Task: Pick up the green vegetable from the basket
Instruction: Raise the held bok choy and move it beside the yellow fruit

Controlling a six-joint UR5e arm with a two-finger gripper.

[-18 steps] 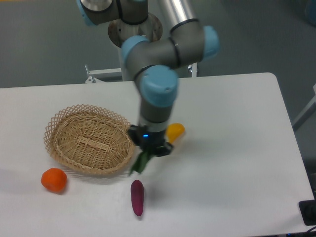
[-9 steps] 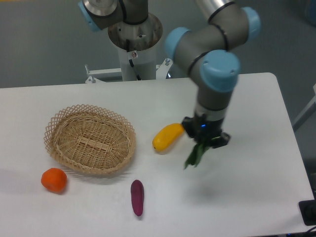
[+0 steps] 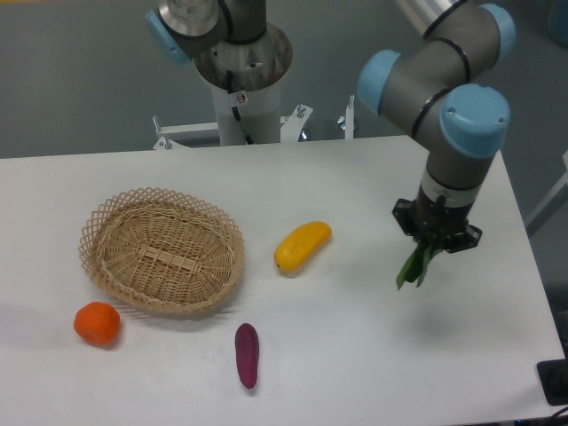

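Hand (image 3: 432,246) clamped on 1 small dark green leafy vegetable (image 3: 414,264) nr bench's right edge, long axis steep, leaves pointing down-left. 1 tan woven wicker basket (image 3: 162,251) nr left edge.

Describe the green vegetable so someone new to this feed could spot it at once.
Start at the white table and look to its right side, where the gripper hangs above the surface. The green vegetable dangles from it, leaves downward. It is the only green item and the only one off the table.

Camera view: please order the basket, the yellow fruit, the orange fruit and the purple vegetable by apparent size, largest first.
1. Basket, clearly largest.
2. Yellow fruit.
3. Purple vegetable and orange fruit: too alike to rank, one longer, one rounder.
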